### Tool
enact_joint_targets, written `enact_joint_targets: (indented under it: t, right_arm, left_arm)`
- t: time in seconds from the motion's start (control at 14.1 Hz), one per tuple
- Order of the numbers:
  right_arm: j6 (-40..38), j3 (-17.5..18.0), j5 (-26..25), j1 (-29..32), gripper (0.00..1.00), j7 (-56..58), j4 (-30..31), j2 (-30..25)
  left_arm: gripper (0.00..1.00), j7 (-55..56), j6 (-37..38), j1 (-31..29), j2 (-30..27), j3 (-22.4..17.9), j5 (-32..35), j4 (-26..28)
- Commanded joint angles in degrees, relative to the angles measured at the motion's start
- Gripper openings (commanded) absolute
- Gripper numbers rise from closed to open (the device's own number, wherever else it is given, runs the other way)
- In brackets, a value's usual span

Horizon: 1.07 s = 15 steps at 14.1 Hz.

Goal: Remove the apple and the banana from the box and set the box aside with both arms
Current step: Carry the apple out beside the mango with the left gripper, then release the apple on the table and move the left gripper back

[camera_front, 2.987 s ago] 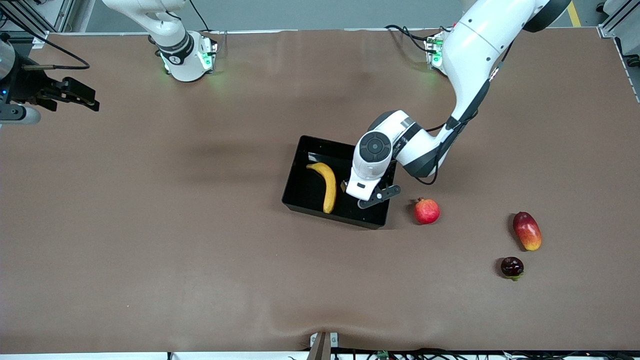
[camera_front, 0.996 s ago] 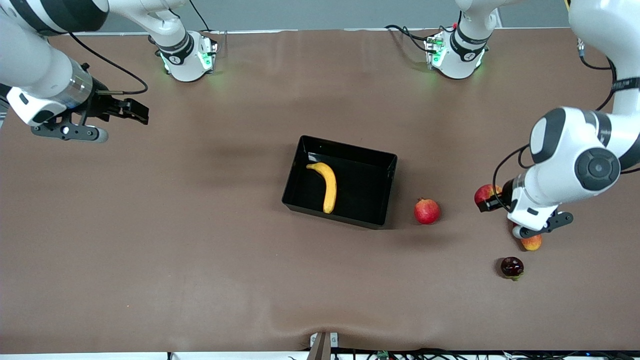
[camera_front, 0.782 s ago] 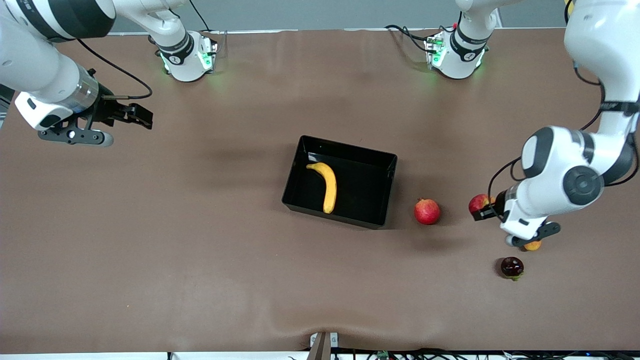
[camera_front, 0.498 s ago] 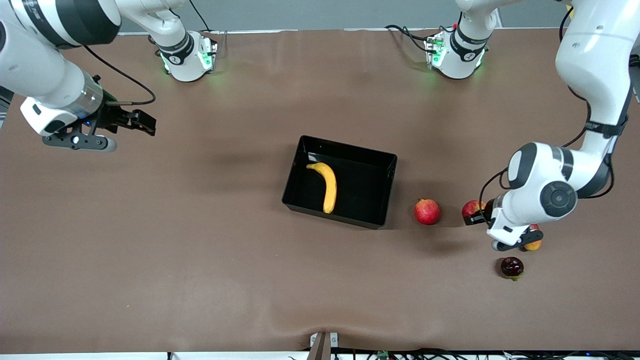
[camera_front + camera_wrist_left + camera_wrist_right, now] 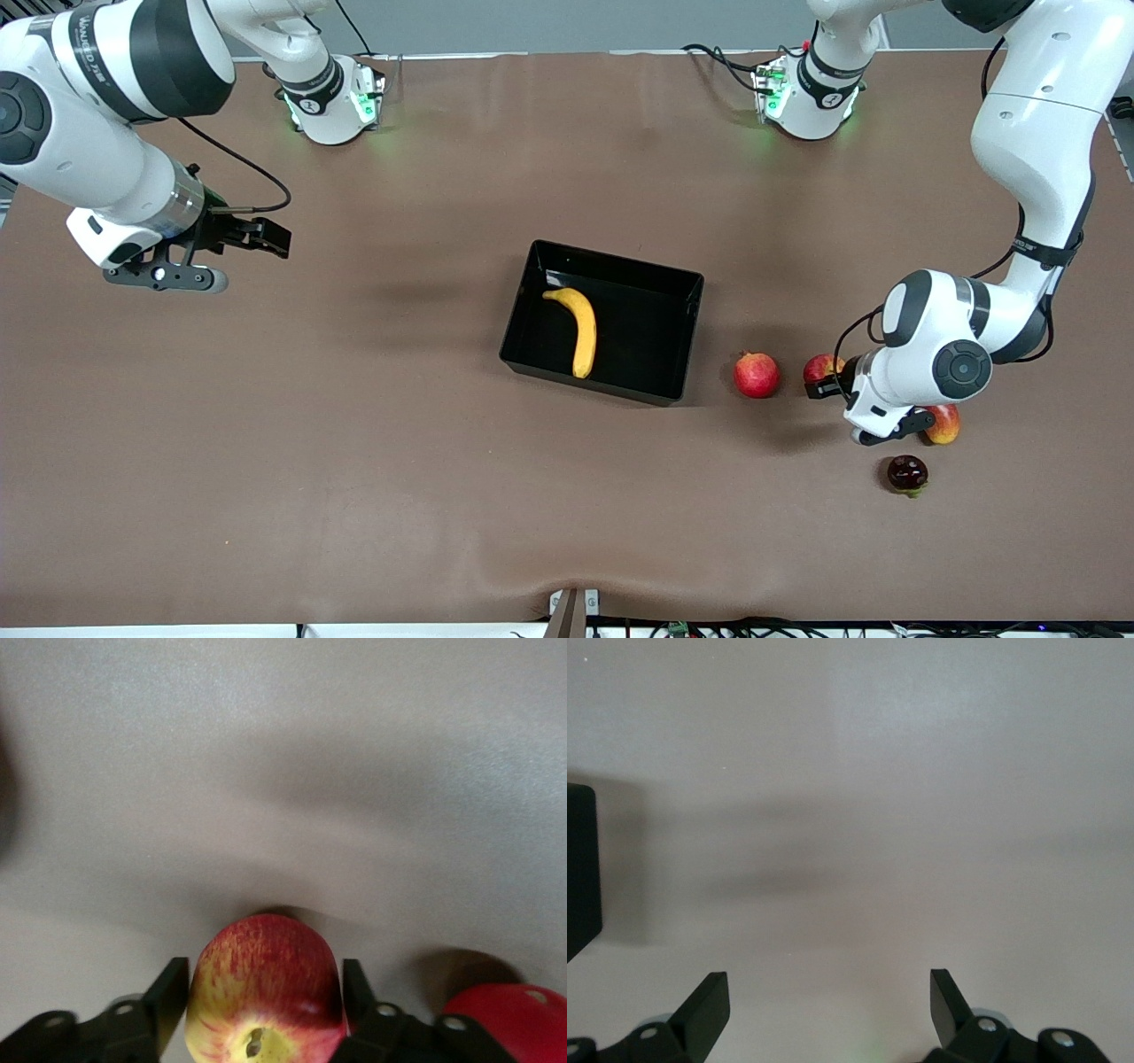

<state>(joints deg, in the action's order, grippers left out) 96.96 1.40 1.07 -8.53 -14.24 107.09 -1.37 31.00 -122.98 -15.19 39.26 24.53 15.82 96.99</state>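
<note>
The black box (image 5: 647, 341) stands mid-table with the yellow banana (image 5: 580, 328) lying inside it. My left gripper (image 5: 824, 378) hangs low over the table toward the left arm's end, and it is opening around the red-and-yellow apple (image 5: 822, 365). In the left wrist view the apple (image 5: 266, 979) sits between both black fingers (image 5: 173, 997) of the left gripper (image 5: 263, 1001), stem dimple toward the camera. My right gripper (image 5: 266, 237) is over bare table at the right arm's end. It stands open with nothing in it (image 5: 830, 997).
A round red fruit (image 5: 756, 374) with a small crown lies between the box and the apple, also in the left wrist view (image 5: 509, 1023). A red-yellow fruit (image 5: 945, 424) is partly hidden under the left arm. A dark purple fruit (image 5: 907, 473) lies nearer the camera. A box corner (image 5: 580, 868) shows.
The left gripper has carried the apple away from the box, close to the round red fruit. The right gripper has drifted a little toward the table's middle, still open.
</note>
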Motion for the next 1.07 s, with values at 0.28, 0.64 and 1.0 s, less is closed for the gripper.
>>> enact_joint_targets:
  t: [0.28,0.64,1.0]
  right_arm:
    - [2.44,-0.35,0.25,-0.88,1.0,-0.97,-0.4,1.55]
    - [4.81,-0.35,2.78,-1.58,1.0,-1.05,-0.4,2.6]
    - [5.08,-0.44,3.58,-1.49,1.0,-0.79,-0.31,3.31]
  left_arm:
    - [1.0,3.27,10.64,0.95,-8.85,9.99,0.53,-3.11]
    - [1.0,14.0,12.86,3.57,-7.8,22.05,1.23,-3.38]
    - [1.0,13.39,8.65,14.55,0.01,21.7,7.98,-7.51]
